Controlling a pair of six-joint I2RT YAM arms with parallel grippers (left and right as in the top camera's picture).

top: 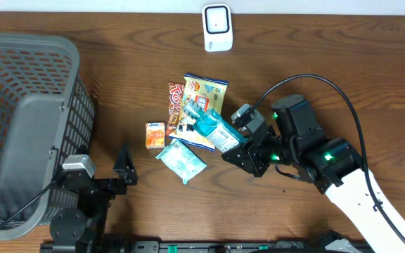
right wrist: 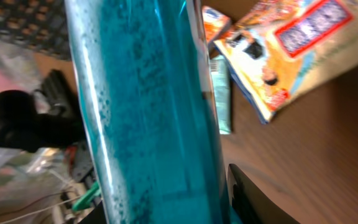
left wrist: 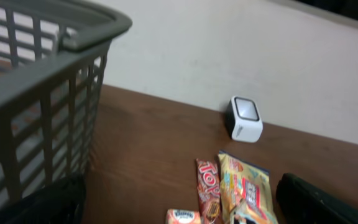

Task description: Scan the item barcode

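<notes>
Overhead view: you look down on a brown wooden worktop (top: 329,42) with a pile of goods at its middle.
Basket: a grey slatted basket (top: 27,119) stands on the left side of the worktop.
Right arm: the right arm (top: 343,176) reaches in from the lower right toward the pile.
Left arm: the left arm (top: 76,204) sits at the lower left, just beside the basket's near corner.
Right pincer: your right pincer (top: 236,137) is pinching the bottle at the end nearest the arm.
Left pincer: your left pincer (top: 124,169) is spread wide and holds nothing.
Bottle: the bottle (top: 206,125) of teal-blue liquid lies slanted over the right side of the pile. It fills about a third of the right wrist view. You cannot tell whether it touches the packets below.
Yellow bag: a yellow bag (top: 206,91) with blue edges lies flat at the far side of the pile.
Pale green packet: a pale green packet (top: 181,160) lies at the near side.
Red bar: a red bar (top: 176,102) lies just beside the yellow bag, on its left.
Scanner: the white scanner (top: 216,28) stands at the far edge, well apart from the bottle.
Orange carton: a small orange carton (top: 155,135) sits left of the pile.
</notes>
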